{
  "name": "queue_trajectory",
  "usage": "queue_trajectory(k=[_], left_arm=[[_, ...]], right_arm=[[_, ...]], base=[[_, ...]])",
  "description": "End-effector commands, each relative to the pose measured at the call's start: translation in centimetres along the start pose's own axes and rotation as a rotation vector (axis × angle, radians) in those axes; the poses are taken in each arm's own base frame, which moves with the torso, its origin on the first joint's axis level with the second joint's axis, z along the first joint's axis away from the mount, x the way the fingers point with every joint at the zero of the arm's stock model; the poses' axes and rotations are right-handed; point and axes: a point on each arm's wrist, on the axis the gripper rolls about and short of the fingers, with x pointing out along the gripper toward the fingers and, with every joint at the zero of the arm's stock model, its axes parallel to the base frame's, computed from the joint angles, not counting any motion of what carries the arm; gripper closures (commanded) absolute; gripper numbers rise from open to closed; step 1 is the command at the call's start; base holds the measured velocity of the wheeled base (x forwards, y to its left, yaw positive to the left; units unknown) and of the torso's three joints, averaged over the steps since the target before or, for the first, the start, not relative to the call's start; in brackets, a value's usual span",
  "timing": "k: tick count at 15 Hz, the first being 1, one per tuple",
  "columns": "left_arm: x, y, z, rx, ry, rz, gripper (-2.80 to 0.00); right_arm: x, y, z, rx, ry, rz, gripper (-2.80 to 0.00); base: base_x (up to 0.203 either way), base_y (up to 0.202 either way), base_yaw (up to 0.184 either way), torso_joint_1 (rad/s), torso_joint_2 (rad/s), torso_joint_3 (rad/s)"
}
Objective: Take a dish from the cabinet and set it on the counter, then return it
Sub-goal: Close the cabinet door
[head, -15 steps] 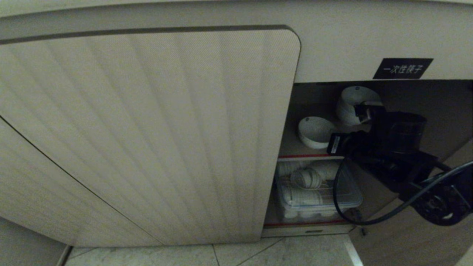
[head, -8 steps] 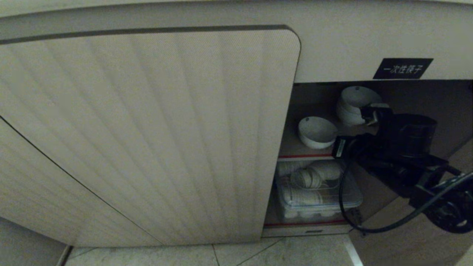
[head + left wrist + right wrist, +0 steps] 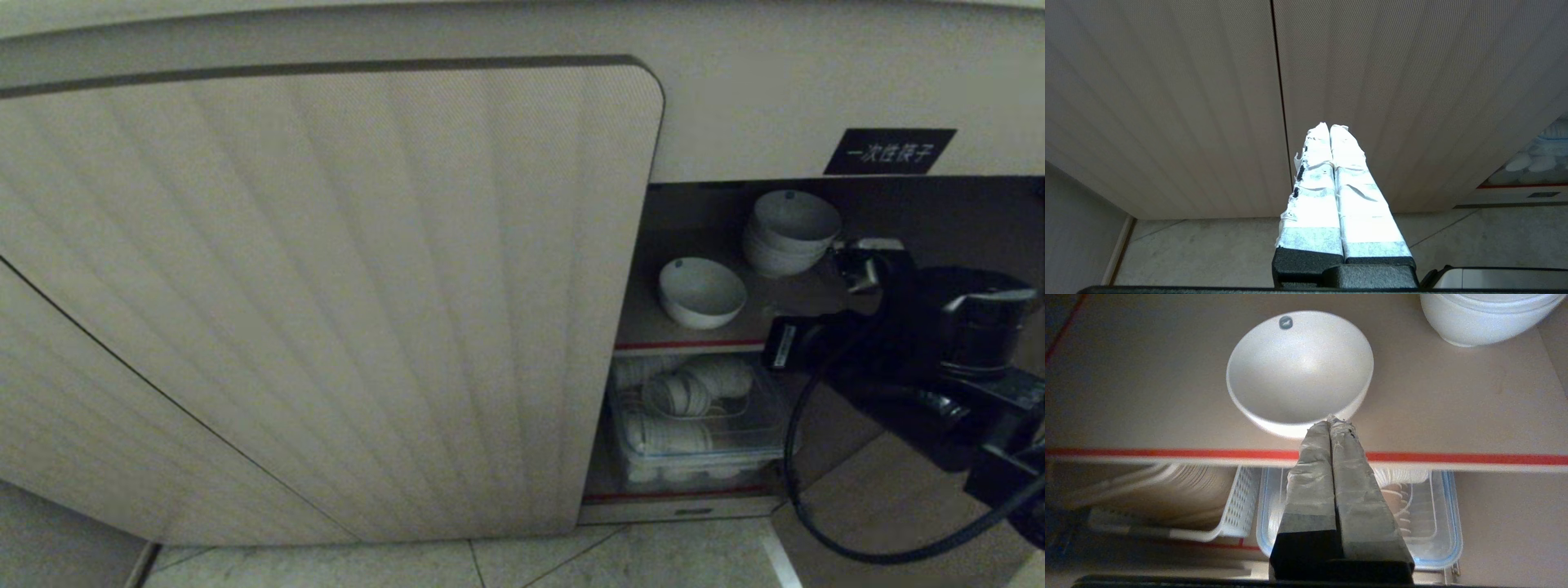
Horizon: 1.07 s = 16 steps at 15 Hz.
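Observation:
The dish is a small white bowl standing upright on the cabinet's red-edged upper shelf, near the open front. In the right wrist view the dish lies just beyond my right gripper, whose taped fingers are pressed together with nothing between them. In the head view my right gripper hangs to the right of the dish, apart from it, below the stack of white bowls. My left gripper is parked, shut and empty, facing the ribbed door. The counter is out of view.
The ribbed cabinet door fills the left of the head view. On the lower shelf sit a clear blue-rimmed box of white ware and a white perforated basket. Floor tiles lie below.
My right arm has drawn back to the right, away from the stack of bowls. The dish has stayed on the shelf.

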Motion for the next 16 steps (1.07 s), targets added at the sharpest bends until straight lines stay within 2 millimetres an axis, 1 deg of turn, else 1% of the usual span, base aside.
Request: queue_trajectory(k=[1,4,7,11,13,16], left_arm=[[0.0,0.0,0.0,0.000,0.000,0.001,0.00],[0.0,0.0,0.0,0.000,0.000,0.001,0.00],[0.0,0.0,0.0,0.000,0.000,0.000,0.00],[0.0,0.0,0.0,0.000,0.000,-0.001,0.00],[0.0,0.0,0.0,0.000,0.000,-0.001,0.00],[0.0,0.0,0.0,0.000,0.000,0.000,0.00]], right_arm=[[-1.7,-0.3,0.5,0.005,-0.020,0.012,0.00],[-3.1,-0.7,0.2,0.003,-0.011,0.014,0.00],[-4.6,-1.1,-0.6,0.000,0.010,0.019,0.00],[-6.2,-1.5,-1.3,-0.008,0.032,0.044,0.00],[-7.1,-1.7,-1.9,-0.044,0.049,0.073,0.00],[-8.2,-1.9,-2.1,-0.050,0.046,0.090,0.00]], base=[[0.000,0.000,0.000,0.000,0.00,0.000],[0.000,0.000,0.000,0.000,0.00,0.000],[0.000,0.000,0.000,0.000,0.00,0.000],[0.000,0.000,0.000,0.000,0.00,0.000],[0.000,0.000,0.000,0.000,0.00,0.000],[0.000,0.000,0.000,0.000,0.00,0.000]])
